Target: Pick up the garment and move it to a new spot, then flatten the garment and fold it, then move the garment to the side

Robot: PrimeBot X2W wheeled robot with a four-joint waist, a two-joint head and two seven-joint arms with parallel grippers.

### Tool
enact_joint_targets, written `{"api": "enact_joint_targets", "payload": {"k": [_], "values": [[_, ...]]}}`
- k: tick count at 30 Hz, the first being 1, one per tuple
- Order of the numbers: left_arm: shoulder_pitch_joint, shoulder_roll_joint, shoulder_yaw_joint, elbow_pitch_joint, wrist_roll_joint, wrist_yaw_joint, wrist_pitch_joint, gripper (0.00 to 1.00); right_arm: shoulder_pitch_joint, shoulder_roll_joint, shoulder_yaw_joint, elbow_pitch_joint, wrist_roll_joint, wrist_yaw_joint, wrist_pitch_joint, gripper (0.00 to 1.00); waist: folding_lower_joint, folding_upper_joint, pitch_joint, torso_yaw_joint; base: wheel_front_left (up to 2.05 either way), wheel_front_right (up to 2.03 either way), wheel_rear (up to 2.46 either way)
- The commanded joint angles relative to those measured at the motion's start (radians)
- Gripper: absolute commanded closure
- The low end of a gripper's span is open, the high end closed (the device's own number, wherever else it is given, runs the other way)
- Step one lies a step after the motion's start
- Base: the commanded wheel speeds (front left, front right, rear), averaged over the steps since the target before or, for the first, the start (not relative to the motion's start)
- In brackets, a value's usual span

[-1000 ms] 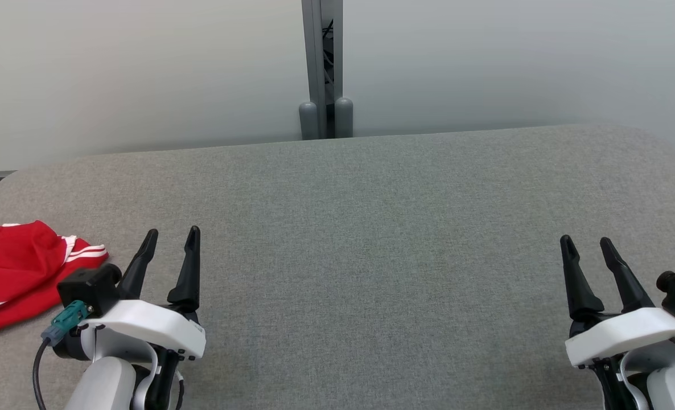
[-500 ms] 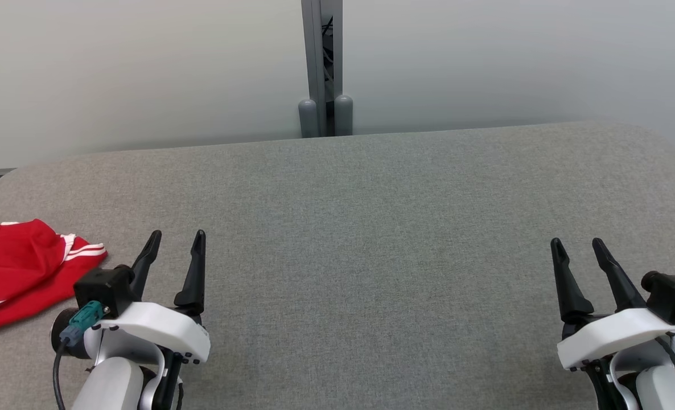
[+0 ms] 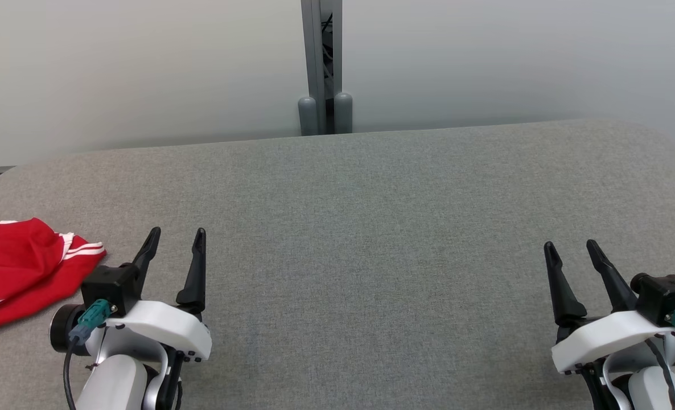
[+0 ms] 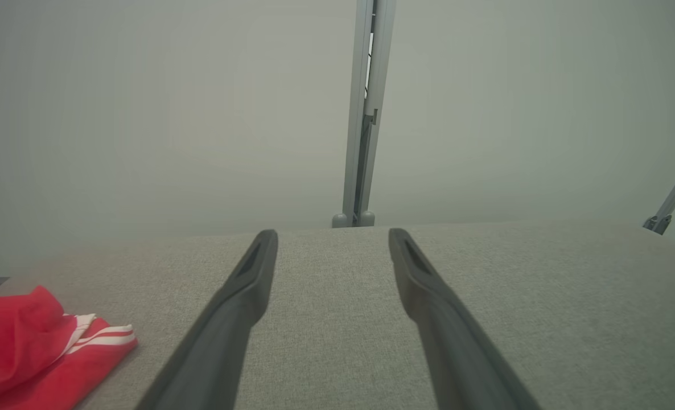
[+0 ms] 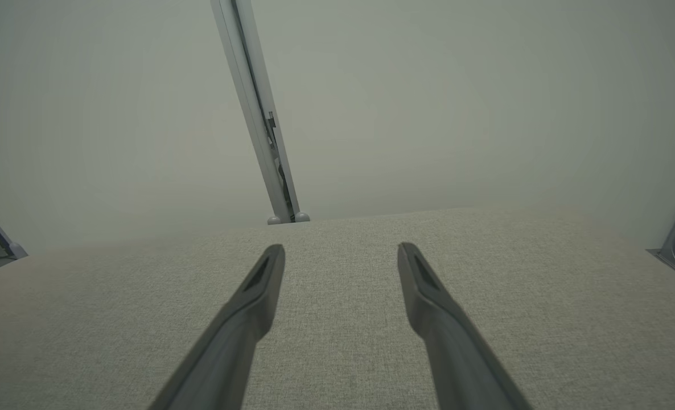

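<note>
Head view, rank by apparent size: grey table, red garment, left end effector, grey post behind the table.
1. grey table, by far.
2-3. red garment and left end effector: look alike; garment is cut by the frame edge, end effector sits nearer the camera, so unranked.
4. grey post.

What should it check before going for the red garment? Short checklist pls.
1. Open, empty left gripper: ok.
2. Open, empty right gripper: ok.
3. Whole garment in head view: not ok, it runs off the left edge.
4. Path from left gripper to garment free: ok, only bare table fabric lies between them.
5. Garment lying flat: not ok, it is bunched.
6. Best edge to grasp: cannot tell; the striped corner nearest the left gripper is the one part plainly exposed.
</note>
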Motion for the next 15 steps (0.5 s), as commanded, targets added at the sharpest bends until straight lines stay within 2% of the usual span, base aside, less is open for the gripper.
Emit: {"api": "enact_joint_targets", "payload": {"k": [1, 15], "values": [[-0.012, 0.001, 0.003, 0.000, 0.015, 0.006, -0.004, 0.00, -0.019, -0.005, -0.002, -0.003, -0.022, 0.004, -0.012, 0.00, 0.0000, -0.0001, 0.001, 0.000, 0.00, 0.00, 0.00], [-0.007, 0.001, -0.015, 0.015, 0.065, 0.020, 0.011, 0.00, -0.018, 0.004, -0.006, 0.027, -0.079, 0.003, -0.037, 0.00, 0.0000, -0.0001, 0.006, 0.006, 0.00, 0.00, 0.00]]}}
